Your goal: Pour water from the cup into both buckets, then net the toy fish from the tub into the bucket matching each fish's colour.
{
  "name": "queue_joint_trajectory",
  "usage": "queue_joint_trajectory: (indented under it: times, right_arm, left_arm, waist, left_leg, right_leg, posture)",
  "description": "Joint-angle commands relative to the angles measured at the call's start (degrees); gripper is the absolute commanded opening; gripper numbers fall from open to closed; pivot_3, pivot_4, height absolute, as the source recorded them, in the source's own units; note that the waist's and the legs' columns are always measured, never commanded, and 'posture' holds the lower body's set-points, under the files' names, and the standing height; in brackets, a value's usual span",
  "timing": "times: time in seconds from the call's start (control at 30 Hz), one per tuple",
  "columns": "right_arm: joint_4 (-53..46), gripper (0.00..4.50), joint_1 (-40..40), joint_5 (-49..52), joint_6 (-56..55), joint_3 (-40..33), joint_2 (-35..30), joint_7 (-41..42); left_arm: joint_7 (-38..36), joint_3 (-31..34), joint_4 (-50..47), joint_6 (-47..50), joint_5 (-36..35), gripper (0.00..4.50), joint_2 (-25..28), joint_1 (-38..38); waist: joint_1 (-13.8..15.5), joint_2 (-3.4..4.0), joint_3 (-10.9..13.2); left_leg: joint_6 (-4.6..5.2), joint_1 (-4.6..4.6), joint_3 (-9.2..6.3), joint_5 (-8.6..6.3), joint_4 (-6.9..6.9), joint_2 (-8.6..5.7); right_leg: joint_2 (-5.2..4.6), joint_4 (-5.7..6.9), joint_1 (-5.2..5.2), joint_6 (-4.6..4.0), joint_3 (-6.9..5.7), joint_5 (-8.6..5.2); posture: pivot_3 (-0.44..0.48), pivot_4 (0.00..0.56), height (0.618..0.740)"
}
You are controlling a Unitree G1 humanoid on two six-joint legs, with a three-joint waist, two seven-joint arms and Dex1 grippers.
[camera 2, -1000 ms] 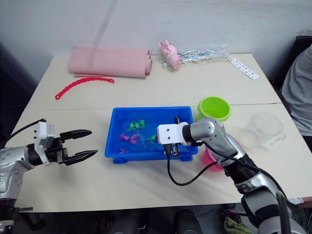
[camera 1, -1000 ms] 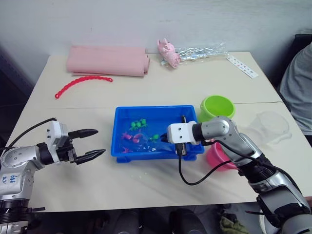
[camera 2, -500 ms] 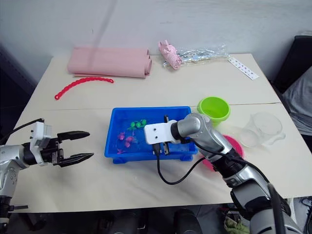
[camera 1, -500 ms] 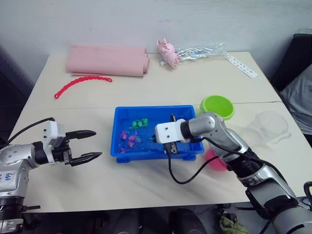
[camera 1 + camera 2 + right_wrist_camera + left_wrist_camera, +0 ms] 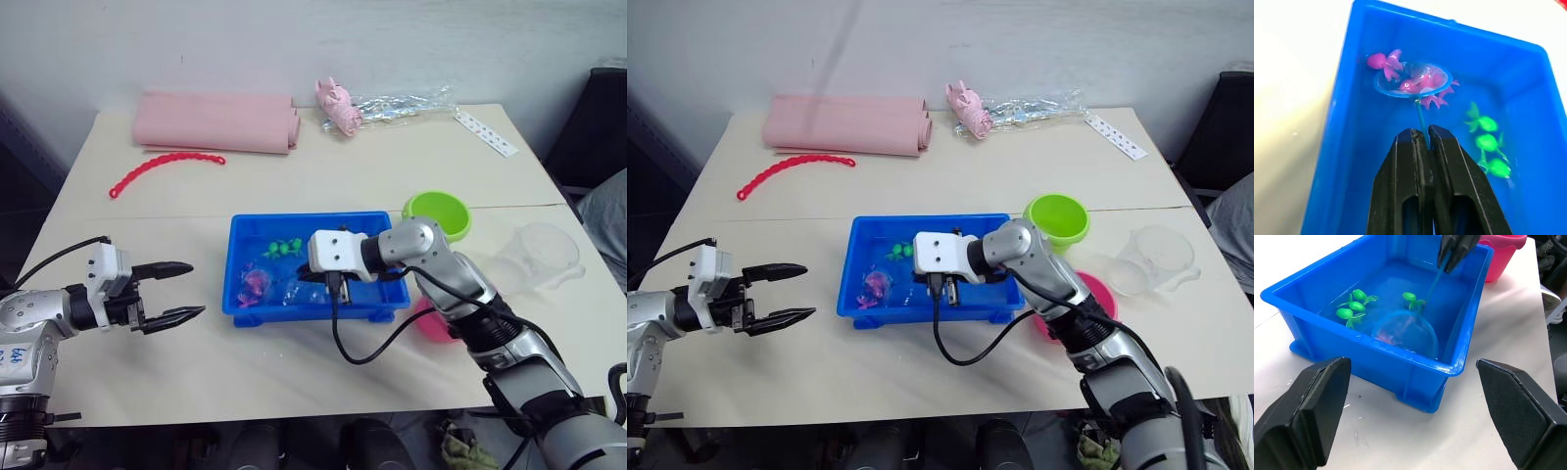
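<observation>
pink bucket [image 5: 433, 323] half hidden by arm

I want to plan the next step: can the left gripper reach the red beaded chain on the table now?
Probably yes. The open left gripper holds nothing, and bare table lies between it and the red beaded chain; the blue plastic tub stands aside.

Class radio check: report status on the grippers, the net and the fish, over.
Right gripper shut on net stick, hoop in tub over pink fish. Left gripper open, idle beside tub. Green fish lie apart from the hoop.
</observation>
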Motion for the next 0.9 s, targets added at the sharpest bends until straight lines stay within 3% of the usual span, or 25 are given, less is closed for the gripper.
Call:
queue_joint_trajectory:
  times: [0.03, 0.27, 0.67, 0.9]
  right_arm:
    - [-1.19, 0.00, -0.87, 2.65, 1.71, -2.49, -0.70, 0.44]
    - [-1.06, 0.00, -0.10, 4.76, 3.42, -3.13, -1.64, 0.10]
    - [0.44, 0.00, -1.33, -2.53, -7.90, 2.54, -3.61, -0.55]
    - [2.52, 0.00, -1.70, -2.23, -9.94, 0.75, -2.48, -1.96]
  left_arm:
    - [0.12, 0.91, -0.24, -0.82, 0.01, 4.47, 0.60, 0.26]
    - [0.28, 0.99, 0.09, -0.83, 0.14, 4.47, 0.66, 0.18]
    - [0.53, 1.02, -0.34, -0.67, 0.19, 4.47, 0.55, 0.53]
    - [0.87, 1.26, -1.23, -0.44, -0.09, 4.47, 0.56, 1.54]
  waist:
    - [0.00, 0.00, 0.00]
    - [0.00, 0.00, 0.00]
    - [-0.02, 0.00, 0.00]
    - [-0.02, 0.00, 0.00]
  left_leg:
    - [0.00, 0.00, 0.00, 0.00, 0.00, 0.00]
    - [0.00, 0.00, 0.00, 0.00, 0.00, 0.00]
    - [0.00, 0.00, 0.00, 0.00, 0.00, 0.00]
    - [0.00, 0.00, 0.00, 0.00, 0.00, 0.00]
  right_leg:
    - [0.00, 0.00, 0.00, 0.00, 0.00, 0.00]
    - [0.00, 0.00, 0.00, 0.00, 0.00, 0.00]
    - [0.00, 0.00, 0.00, 0.00, 0.00, 0.00]
    - [0.00, 0.00, -0.01, 0.00, 0.00, 0.00]
  posture:
    - [0.000, 0.150, 0.740]
    - [0.000, 0.150, 0.740]
    - [0.000, 0.150, 0.740]
    - [0.000, 0.150, 0.740]
